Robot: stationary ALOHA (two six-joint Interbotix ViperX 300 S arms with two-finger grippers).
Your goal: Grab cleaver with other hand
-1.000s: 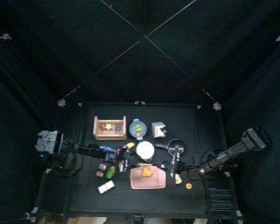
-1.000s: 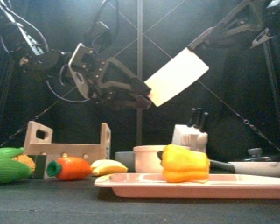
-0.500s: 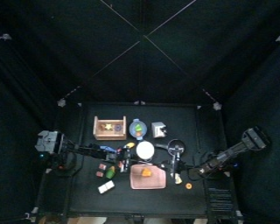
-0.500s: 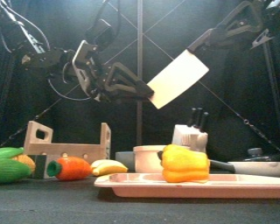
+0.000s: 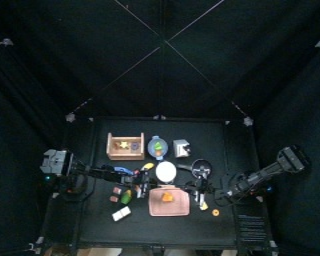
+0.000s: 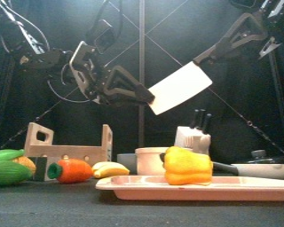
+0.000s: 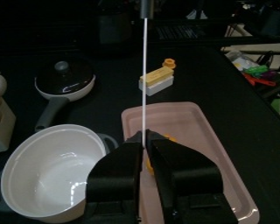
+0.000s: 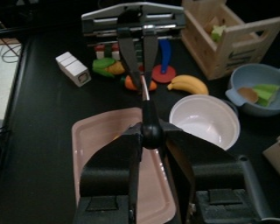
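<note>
The cleaver (image 6: 180, 89) hangs in the air above the table, its broad pale blade tilted up to the right. My left gripper (image 6: 135, 93) is shut on the blade's lower left. In the left wrist view the cleaver (image 7: 146, 70) shows edge-on as a thin line rising from my left gripper (image 7: 143, 162). My right gripper (image 6: 209, 60) is at the blade's upper right corner. In the right wrist view the right gripper (image 8: 150, 144) has its jaws apart on either side of the cleaver (image 8: 140, 79).
Under the cleaver lies a pink tray (image 6: 233, 182) with a yellow pepper (image 6: 187, 166) on it. A wooden crate (image 6: 67, 146), a carrot (image 6: 71, 168), a banana (image 6: 109, 168) and green vegetables (image 6: 4, 168) stand left. A white bowl (image 7: 55, 166), pot (image 7: 63, 83) and knife block (image 6: 194, 135) are nearby.
My left gripper has shut on the cleaver's blade. The right gripper's jaws have spread and it has moved down a little. The blade now lies a little flatter.
</note>
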